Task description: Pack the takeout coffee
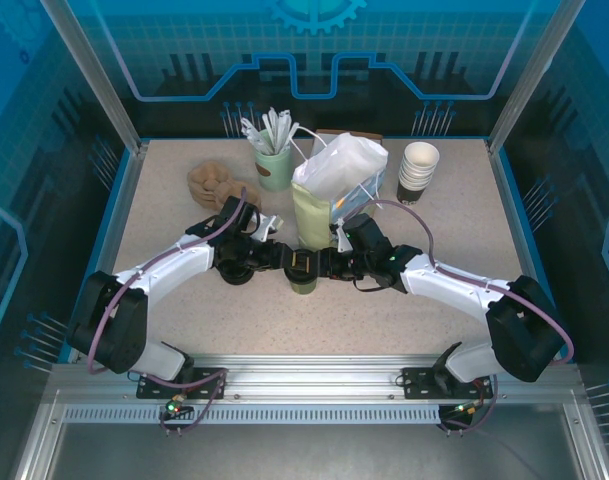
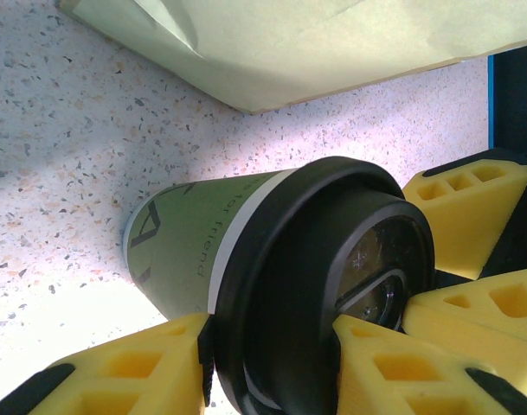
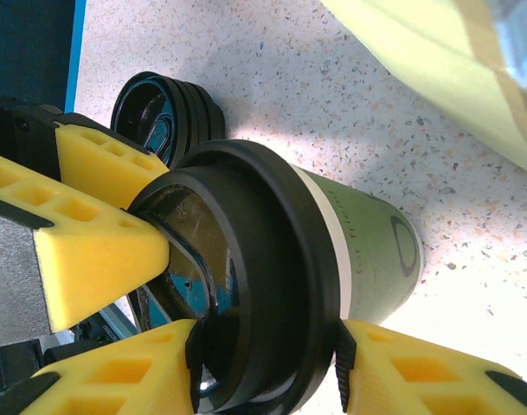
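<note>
The takeout coffee point(image 1: 304, 284), a pale green paper cup point(image 2: 189, 246) with a black lid point(image 3: 272, 259), stands on the table just in front of the paper bag point(image 1: 310, 215). My two grippers meet over it from opposite sides. The left gripper point(image 2: 272, 350) has its yellow fingers point(image 2: 133, 372) pressed on the lid's rim. The right gripper point(image 3: 267, 350) clamps the same lid, its pads touching both edges. The left arm's yellow fingers point(image 3: 94, 246) reach across the lid top in the right wrist view. In the top view the grippers point(image 1: 306, 262) partly hide the lid.
The tall pale green bag point(image 2: 315, 43) with a white top stands right behind the cup. A mint cup of stirrers point(image 1: 274, 165), a stack of lidless cups point(image 1: 417, 172) and a brown bundle point(image 1: 212, 183) sit at the back. Spare black lids point(image 3: 163, 112) lie by the cup.
</note>
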